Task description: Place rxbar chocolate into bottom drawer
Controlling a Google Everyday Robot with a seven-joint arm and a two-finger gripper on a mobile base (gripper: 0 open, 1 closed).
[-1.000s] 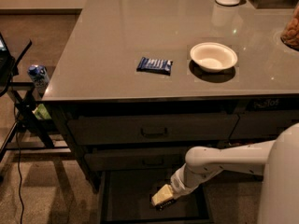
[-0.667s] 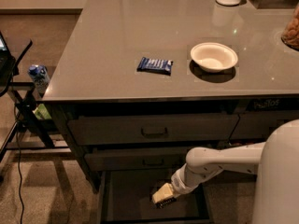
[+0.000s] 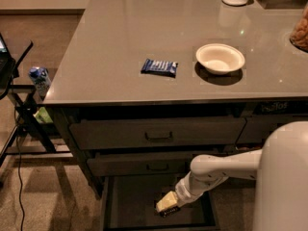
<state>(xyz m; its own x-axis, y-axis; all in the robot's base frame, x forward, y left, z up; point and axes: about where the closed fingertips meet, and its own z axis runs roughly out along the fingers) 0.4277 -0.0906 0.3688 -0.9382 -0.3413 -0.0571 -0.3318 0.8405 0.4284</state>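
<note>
My gripper point(image 3: 166, 205) reaches down into the open bottom drawer point(image 3: 130, 201), the lowest dark tray of the cabinet, and sits low over its floor near the front middle. A small dark bar with pale glints, the rxbar chocolate point(image 3: 169, 212), shows right at the gripper's tip, just above or on the drawer floor. I cannot tell whether the bar is held or lying free. My white arm point(image 3: 216, 170) comes in from the right.
A blue-wrapped bar point(image 3: 159, 67) and a white bowl point(image 3: 220, 58) lie on the grey countertop point(image 3: 120, 32). Two shut handled drawers point(image 3: 159, 134) sit above the open one. A dark stand with a blue can point(image 3: 39, 78) is at the left.
The gripper has stayed almost still inside the bottom drawer, with only a slight shift to the left.
</note>
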